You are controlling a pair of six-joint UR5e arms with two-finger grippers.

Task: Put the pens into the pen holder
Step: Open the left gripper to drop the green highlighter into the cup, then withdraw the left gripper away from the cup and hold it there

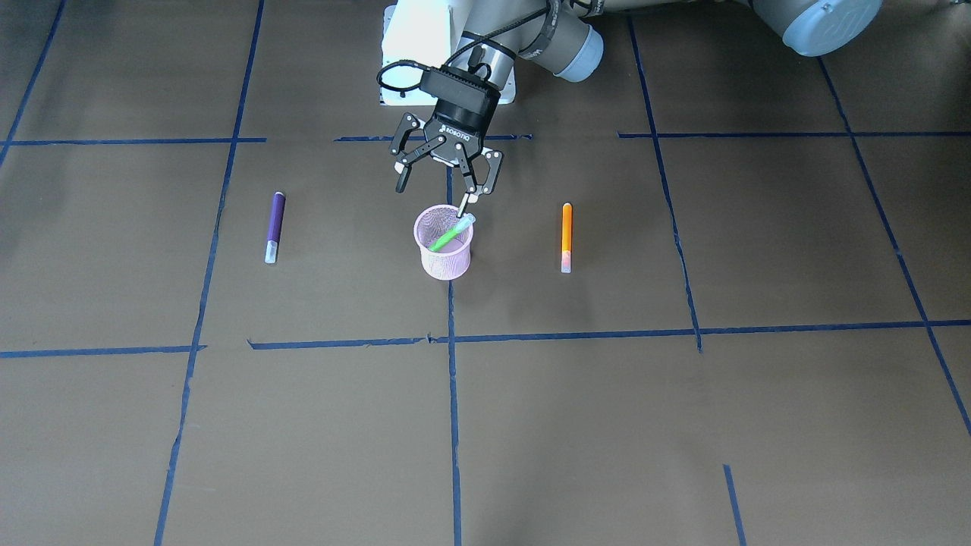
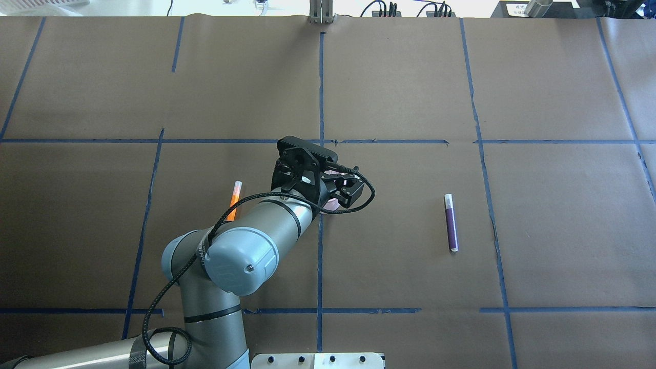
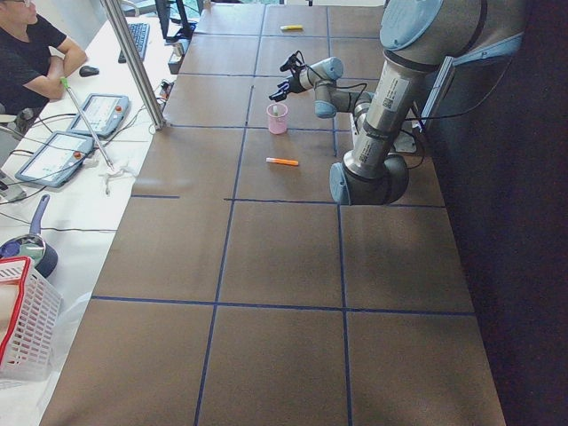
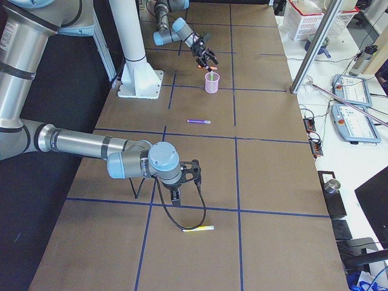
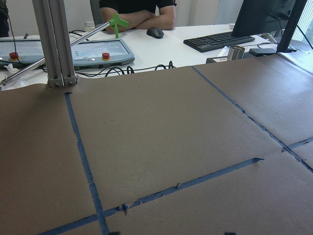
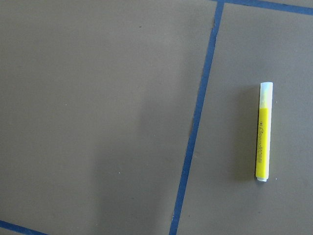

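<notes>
Pink mesh holder (image 1: 444, 259) stands on the worktop (image 1: 683, 425), a green pen (image 1: 450, 236) leaning inside. A purple pen (image 1: 274, 226) and an orange pen (image 1: 567, 235) lie flat well to either side. Just behind, the left tool (image 1: 447, 184) hangs spread wide, empty. Far off, a yellow pen (image 6: 264, 132) lies near the right tool (image 4: 180, 185), its fingers spread wide. Pens look light, stiff, roll-prone: pinch mid-barrel.

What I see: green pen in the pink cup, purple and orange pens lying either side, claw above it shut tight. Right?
No: the left gripper above the pink cup is open, spread wide, as the front-facing view shows. Green pen in the cup, purple pen and orange pen either side: correct.
</notes>
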